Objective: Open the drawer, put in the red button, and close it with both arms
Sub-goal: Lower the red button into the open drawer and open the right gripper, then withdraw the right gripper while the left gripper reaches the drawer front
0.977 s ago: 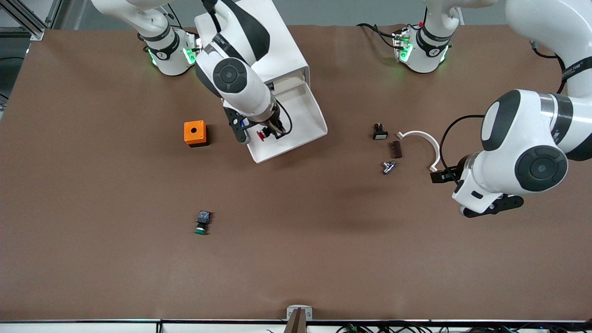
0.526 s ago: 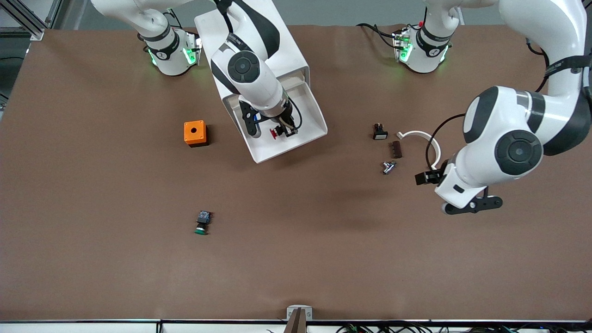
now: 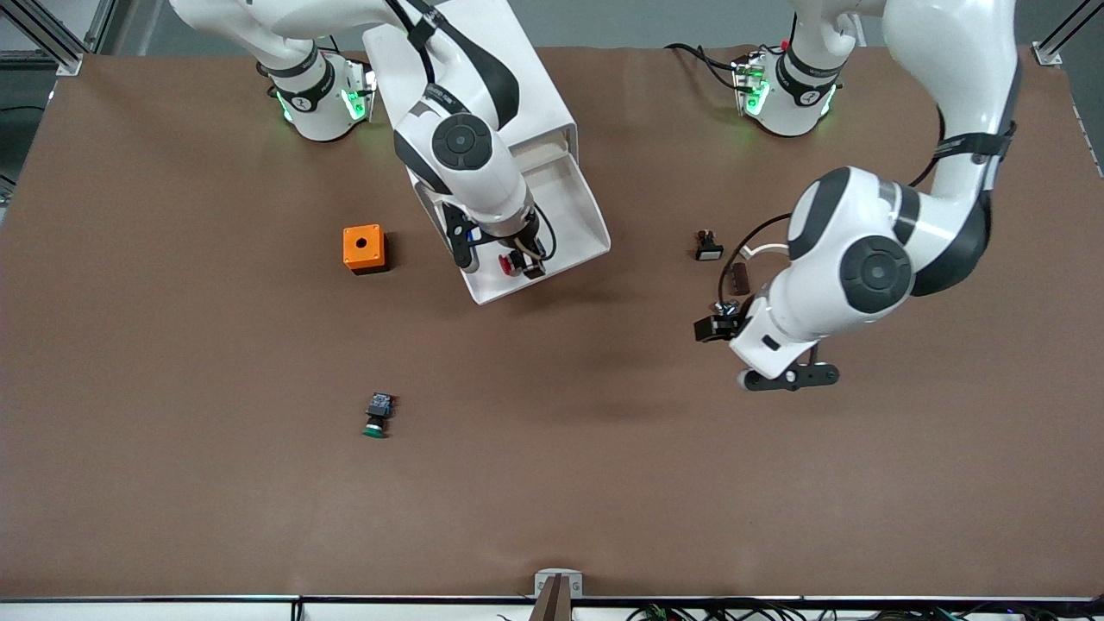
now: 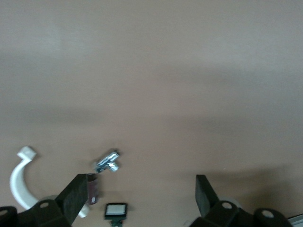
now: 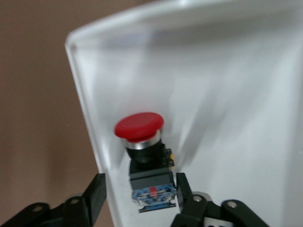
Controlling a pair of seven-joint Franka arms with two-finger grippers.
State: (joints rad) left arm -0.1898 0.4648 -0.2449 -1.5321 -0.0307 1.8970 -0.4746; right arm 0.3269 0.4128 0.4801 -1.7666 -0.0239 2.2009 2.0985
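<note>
The drawer stands pulled out of the white cabinet, its tray toward the front camera. The red button lies in the tray by its front rim. My right gripper is over it. In the right wrist view the red cap and black body with a blue bit sit on the white drawer floor. My right gripper is open around the body, with a gap at one finger. My left gripper is open and empty above the table, also in its wrist view.
An orange box sits beside the drawer toward the right arm's end. A green button lies nearer the front camera. Under the left arm lie a small switch, a brown piece, a metal part and a white clip.
My right gripper has shifted the red button from the tray's side edge farther over the tray and lower. My left arm has swung toward the drawer, over the small parts.
</note>
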